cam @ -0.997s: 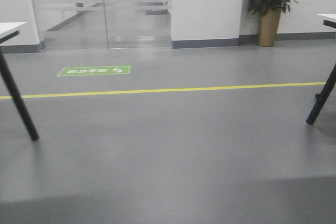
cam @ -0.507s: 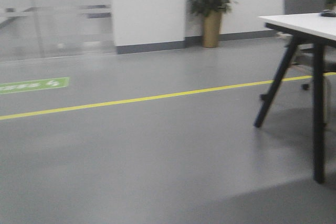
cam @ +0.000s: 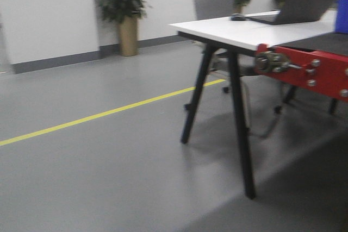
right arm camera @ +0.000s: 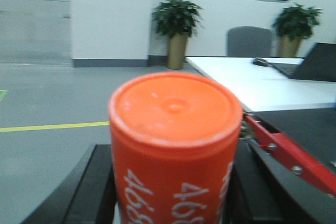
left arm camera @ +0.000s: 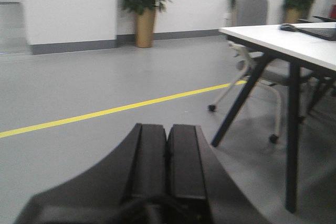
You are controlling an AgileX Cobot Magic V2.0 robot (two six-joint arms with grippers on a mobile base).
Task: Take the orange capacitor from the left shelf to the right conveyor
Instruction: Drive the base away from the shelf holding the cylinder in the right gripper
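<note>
The orange capacitor (right arm camera: 176, 145), an orange cylinder with white "4680" on its side, fills the middle of the right wrist view. My right gripper (right arm camera: 173, 192) is shut on it, a black finger (right arm camera: 92, 187) on each side. The right conveyor shows at the right as a dark belt (right arm camera: 310, 129) with a red edge (right arm camera: 286, 150). It also shows in the front view (cam: 310, 66). My left gripper (left arm camera: 168, 156) is shut and empty, held above the floor. The left shelf is out of view.
A white table (cam: 244, 31) on black legs (cam: 239, 118) stands by the conveyor, with a laptop (cam: 302, 4) on it. A grey chair (cam: 215, 6) and potted plants (cam: 122, 17) stand by the wall. A yellow line (cam: 98, 115) crosses the grey floor.
The front view has swung to the right: the glass door and green floor sign have left the frame, and the white table has moved toward the middle and the red-edged conveyor has come in.
</note>
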